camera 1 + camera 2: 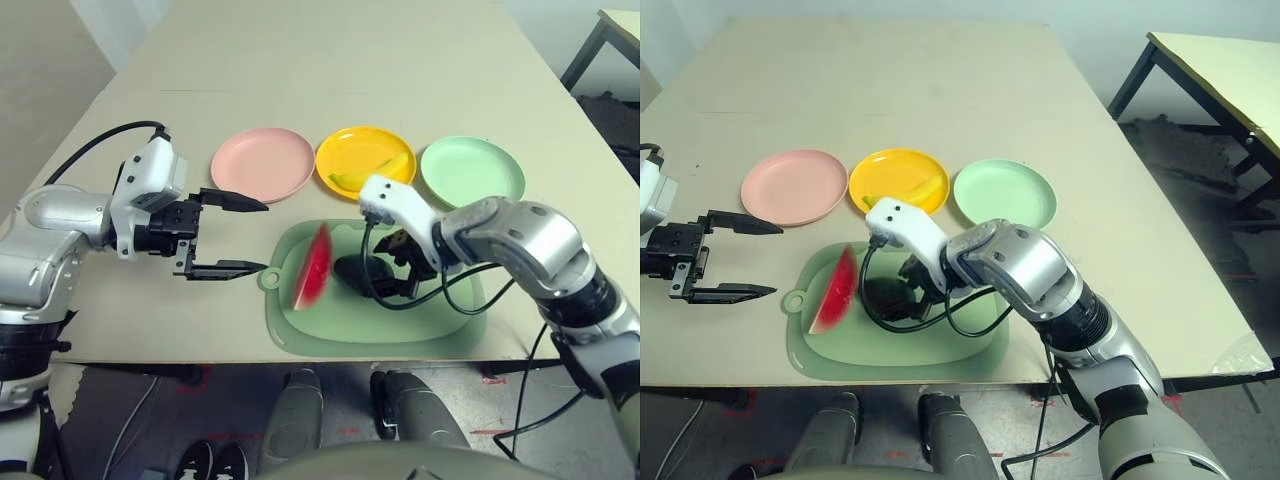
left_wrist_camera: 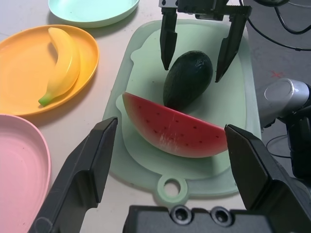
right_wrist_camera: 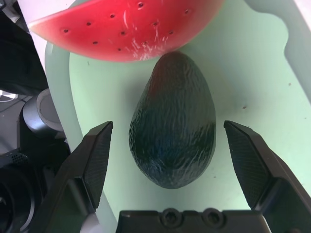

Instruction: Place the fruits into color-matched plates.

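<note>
The right gripper (image 3: 172,160) reaches down over the mat (image 1: 440,330), fingers spread wide either side of the avocado (image 3: 174,124), not touching it. The watermelon wedge (image 1: 313,266) leans against the avocado on the mat. The left gripper (image 1: 232,236) hangs just beside the mat's tab edge, fingers wide and empty. Beyond the mat sit the pink plate (image 1: 262,163), the green plate (image 1: 472,171) and the yellow plate (image 1: 345,150) holding the banana (image 1: 372,173).
</note>
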